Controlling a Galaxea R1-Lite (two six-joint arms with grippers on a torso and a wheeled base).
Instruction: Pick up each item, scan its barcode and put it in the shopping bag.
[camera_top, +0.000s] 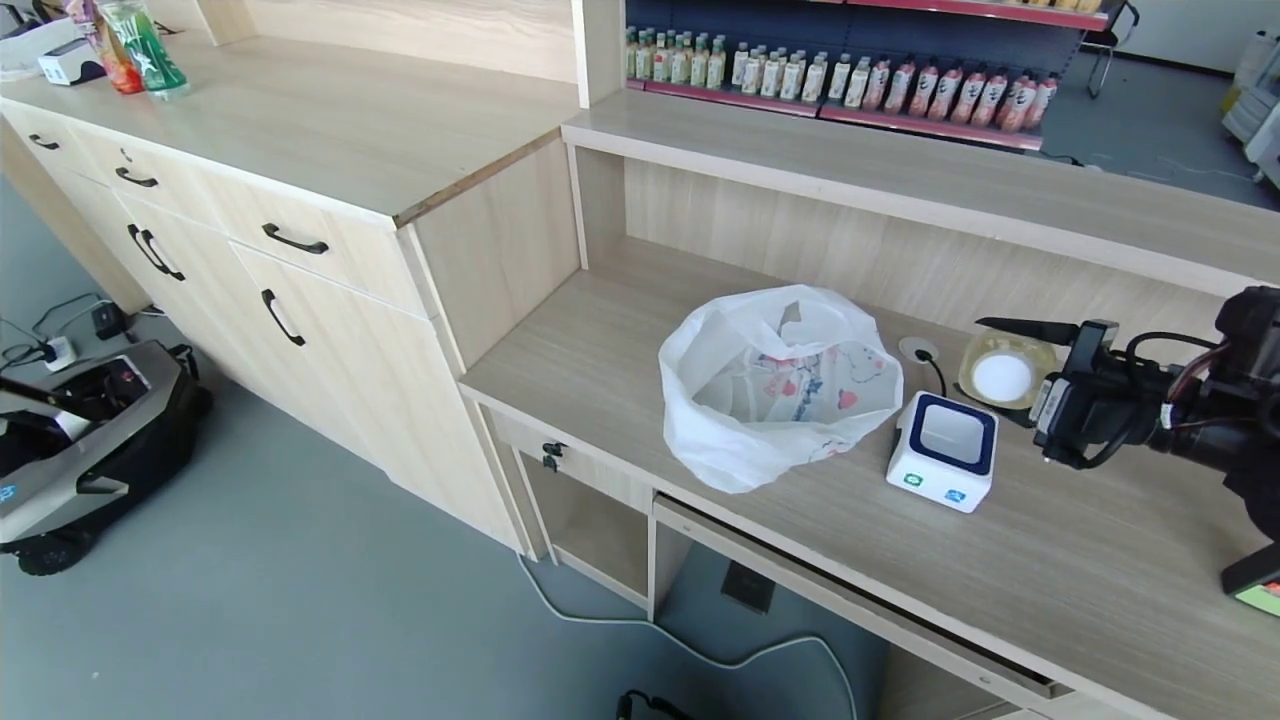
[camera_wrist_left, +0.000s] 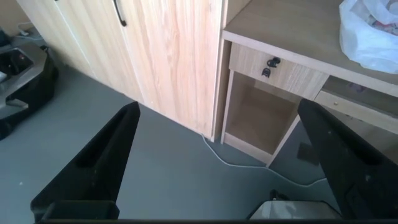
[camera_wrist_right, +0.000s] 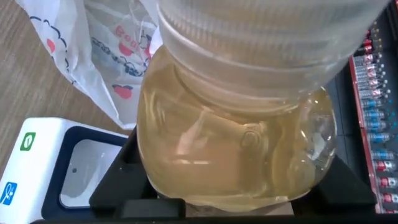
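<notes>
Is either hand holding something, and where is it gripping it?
The right hand grips a bottle of yellowish liquid by its body, a finger on each side. The left hand is open and empty.

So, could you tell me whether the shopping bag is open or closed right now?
Open: the shopping bag sits on the counter with its mouth spread wide, showing its inside.

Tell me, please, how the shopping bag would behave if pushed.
The shopping bag looks like thin crumpled plastic, so it would likely fold rather than slide whole. It slumps open on the counter and seems nearly empty, so it is probably light and easily dragged.
</notes>
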